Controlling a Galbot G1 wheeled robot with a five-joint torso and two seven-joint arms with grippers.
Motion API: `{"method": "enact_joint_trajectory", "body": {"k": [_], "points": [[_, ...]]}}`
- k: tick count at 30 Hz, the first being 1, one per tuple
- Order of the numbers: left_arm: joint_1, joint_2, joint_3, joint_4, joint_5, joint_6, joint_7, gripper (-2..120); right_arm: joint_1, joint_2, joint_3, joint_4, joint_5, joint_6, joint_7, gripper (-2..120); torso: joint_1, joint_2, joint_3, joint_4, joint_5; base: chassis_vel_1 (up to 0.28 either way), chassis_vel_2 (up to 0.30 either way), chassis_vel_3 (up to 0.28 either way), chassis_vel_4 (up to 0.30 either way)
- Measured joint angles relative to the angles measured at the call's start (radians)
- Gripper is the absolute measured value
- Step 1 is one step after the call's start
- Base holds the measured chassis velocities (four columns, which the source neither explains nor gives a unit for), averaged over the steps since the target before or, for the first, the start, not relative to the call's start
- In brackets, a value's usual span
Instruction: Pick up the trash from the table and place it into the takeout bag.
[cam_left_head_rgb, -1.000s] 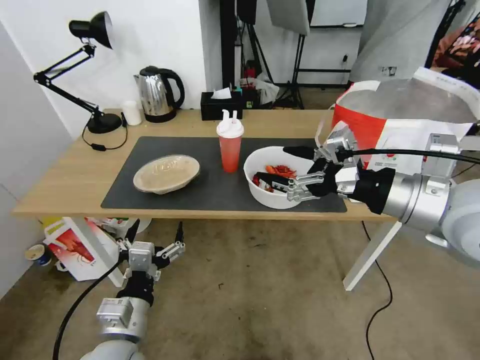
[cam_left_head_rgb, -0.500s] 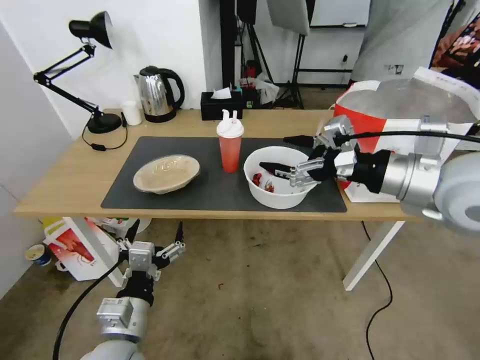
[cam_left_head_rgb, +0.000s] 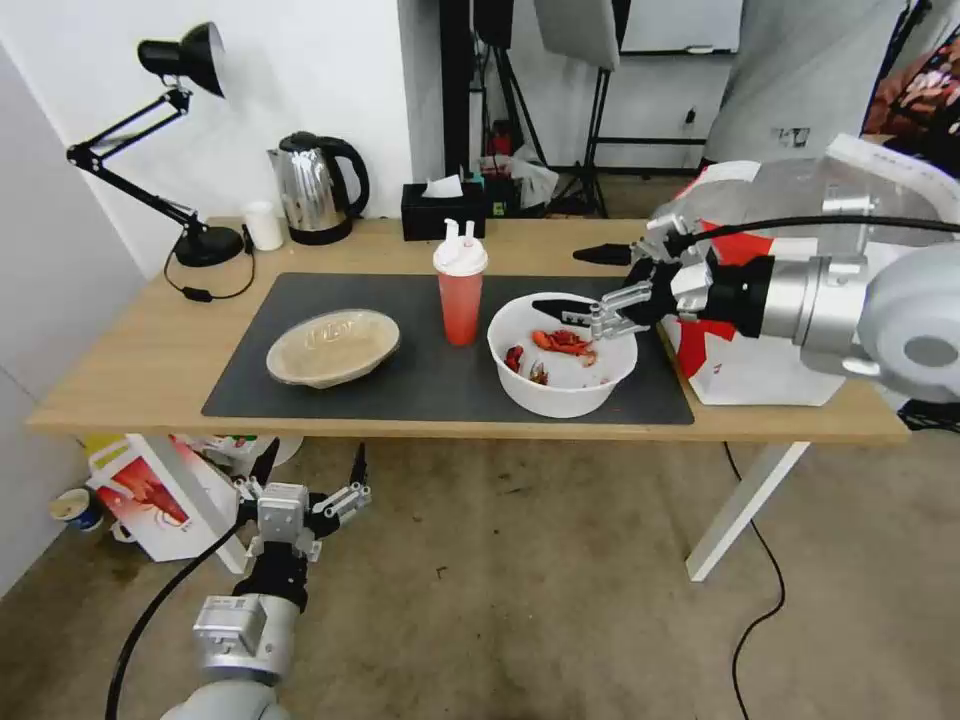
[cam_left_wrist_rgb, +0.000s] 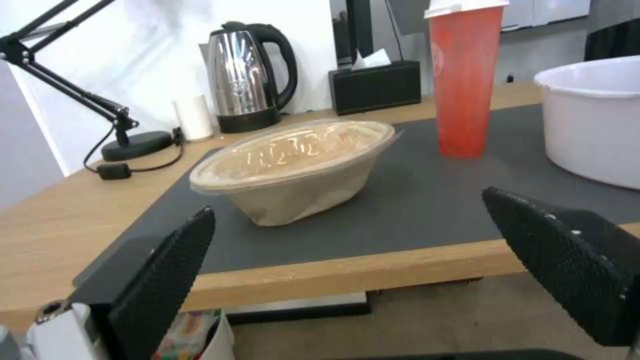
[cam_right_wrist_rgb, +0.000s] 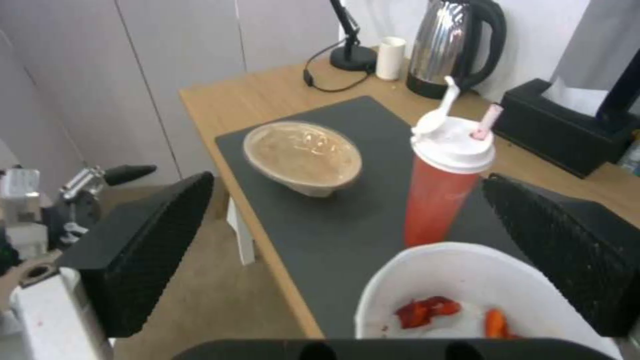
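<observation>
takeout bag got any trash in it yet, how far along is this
Nothing looks bagged: the white bowl, red cup and tan container all sit on the mat. The right gripper hovers open over the bowl beside the takeout bag; the left gripper hangs open below the table. All three remain.

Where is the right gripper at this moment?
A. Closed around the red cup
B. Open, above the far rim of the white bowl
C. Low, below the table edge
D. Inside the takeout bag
B: the right gripper hangs open over the far rim of the white bowl, holding nothing.
</observation>
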Motion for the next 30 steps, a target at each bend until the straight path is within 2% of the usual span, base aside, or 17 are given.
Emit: {"method": "enact_joint_trajectory", "body": {"k": [17,21,27,30], "points": [[0.0,0.0,0.0,0.0,0.0,0.0,0.0,100,0.427,0.004,-0.357,-0.198,-0.079,-0.046,-0.169,100,0.0,0.0,0.0,0.0,0.0001,0.0,0.0,0.0,0.0],[0.0,0.0,0.0,0.0,0.0,0.0,0.0,100,0.485,0.004,-0.406,-0.225,-0.09,-0.053,-0.192,100,0.0,0.0,0.0,-0.0001,-0.0002,0.0,0.0,0.0,0.0],[0.0,0.0,0.0,0.0,0.0,0.0,0.0,100,0.492,0.004,-0.412,-0.227,-0.091,-0.053,-0.195,100,0.0,0.0,0.0,-0.0001,0.0,0.0,0.0,0.0,0.0],[0.0,0.0,0.0,0.0,0.0,0.0,0.0,100,0.549,0.017,-0.477,-0.217,-0.065,-0.058,-0.201,100,0.0,0.0,0.0,-0.0004,0.0001,0.0,0.0,0.0,0.0]]}}
